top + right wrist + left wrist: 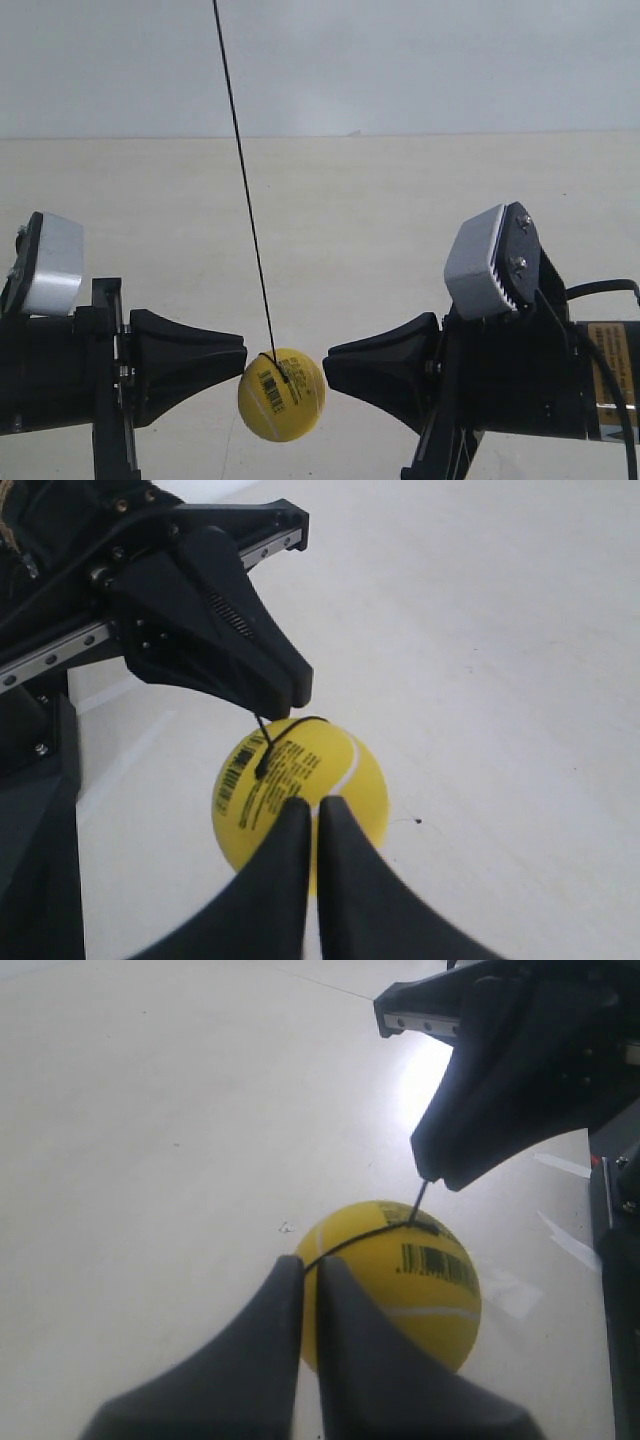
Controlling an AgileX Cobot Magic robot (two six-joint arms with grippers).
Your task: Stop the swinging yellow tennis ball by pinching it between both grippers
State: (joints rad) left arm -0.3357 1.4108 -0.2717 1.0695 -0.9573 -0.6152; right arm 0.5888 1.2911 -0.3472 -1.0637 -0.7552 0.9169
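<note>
String (243,180) cut off @ top; ball (400,1290) partly hidden behind blurry L hand (310,1264).

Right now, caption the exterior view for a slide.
Yellow ball on a string hangs between two shut end effectors.

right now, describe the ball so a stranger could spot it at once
Over the pale surface, the shut black cone-tipped left gripper and right gripper point at each other. Between their tips hangs a small yellow tennis ball on a thin dark string. It alone is bright yellow, with a barcode sticker.
</note>
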